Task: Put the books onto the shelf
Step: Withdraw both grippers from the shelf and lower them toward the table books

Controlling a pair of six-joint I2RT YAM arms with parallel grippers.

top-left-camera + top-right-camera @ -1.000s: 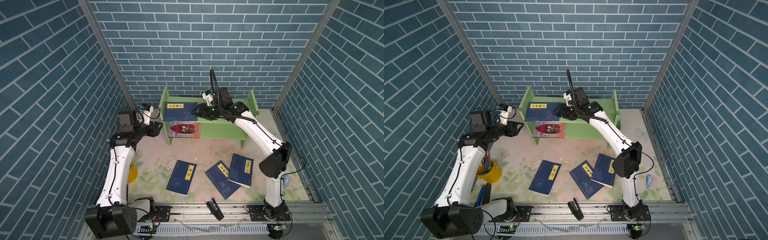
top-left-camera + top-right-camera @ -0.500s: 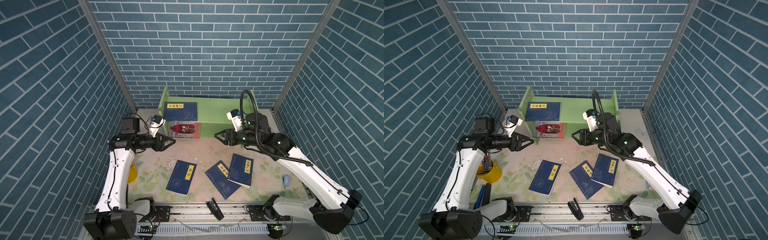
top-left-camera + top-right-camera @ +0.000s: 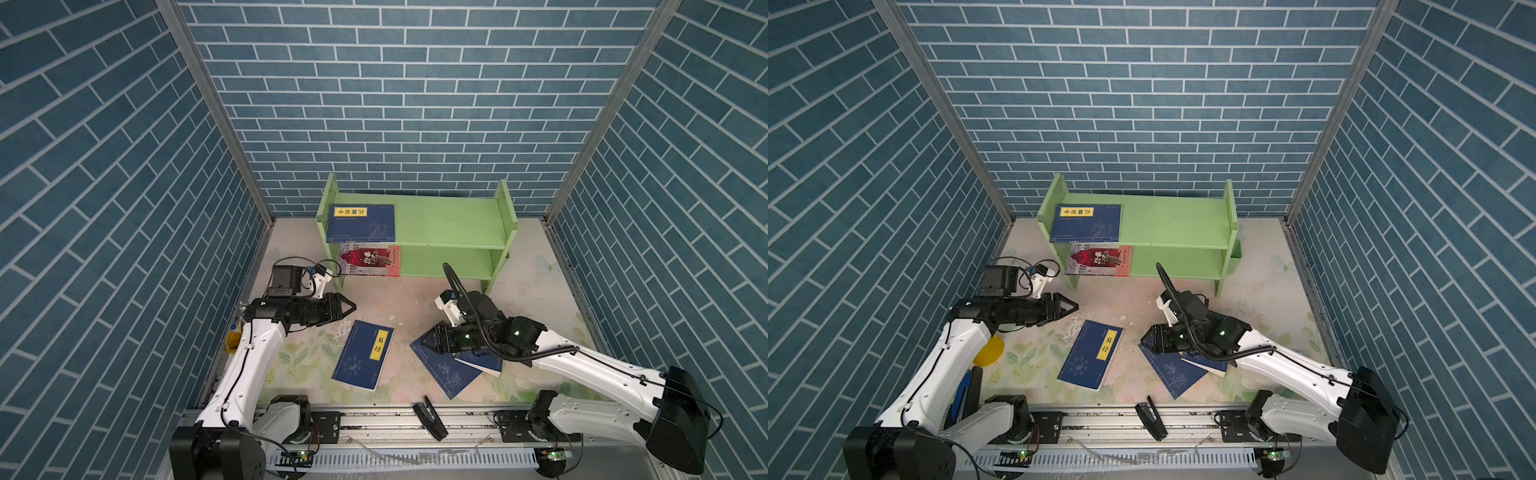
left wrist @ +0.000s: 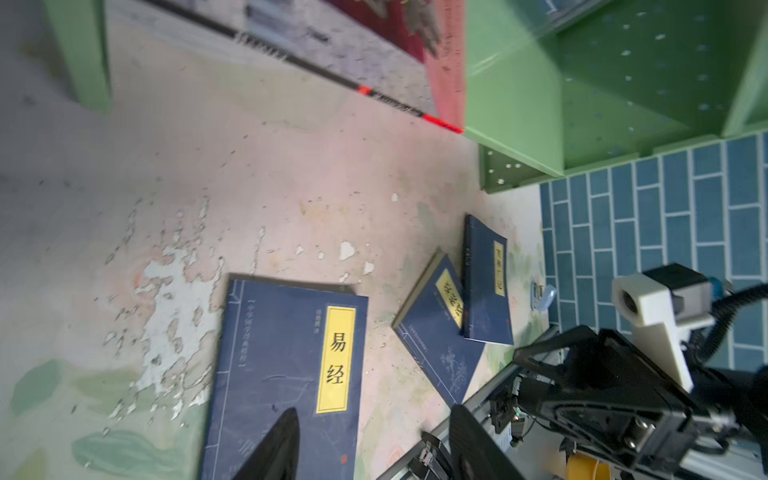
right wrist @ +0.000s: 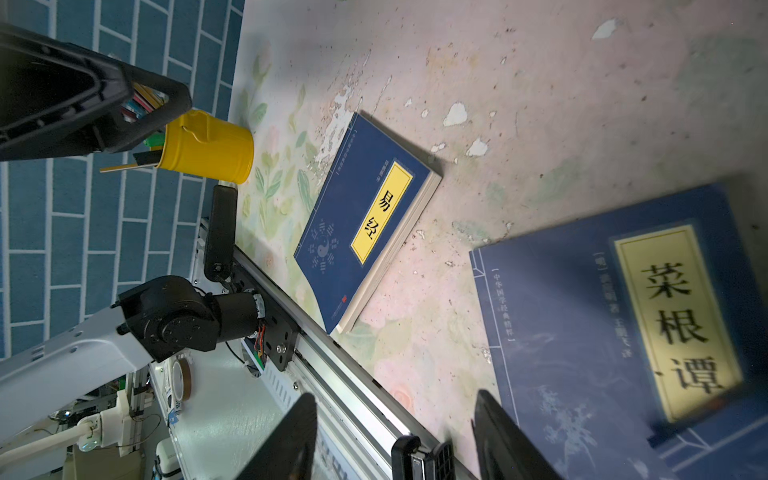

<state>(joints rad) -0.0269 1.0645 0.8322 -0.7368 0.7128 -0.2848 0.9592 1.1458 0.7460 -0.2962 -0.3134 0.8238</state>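
Observation:
The light green shelf [image 3: 451,224] stands at the back. One dark blue book [image 3: 360,223] lies flat on its top tier and the red-and-grey book [image 3: 370,260] on the lower tier. Three blue books lie on the mat: one alone [image 3: 363,354] [image 4: 286,374] and two overlapping [image 3: 446,374] [image 5: 602,332]. In both top views my left gripper [image 3: 353,308] [image 4: 374,415] hangs open and empty just behind the lone book. Open and empty too, my right gripper [image 3: 420,343] [image 5: 395,399] hovers at the left corner of the overlapping pair.
A yellow cup [image 3: 988,351] [image 5: 208,149] with pens stands at the left wall behind my left arm. A black clip-like piece [image 3: 430,417] lies on the front rail. Blue brick walls close in three sides. The mat surface is worn and flaking.
My right arm pulled back from the shelf's top tier, leaving the blue book there, and came down over the overlapping books. My left gripper moved from the shelf's left panel toward the lone book.

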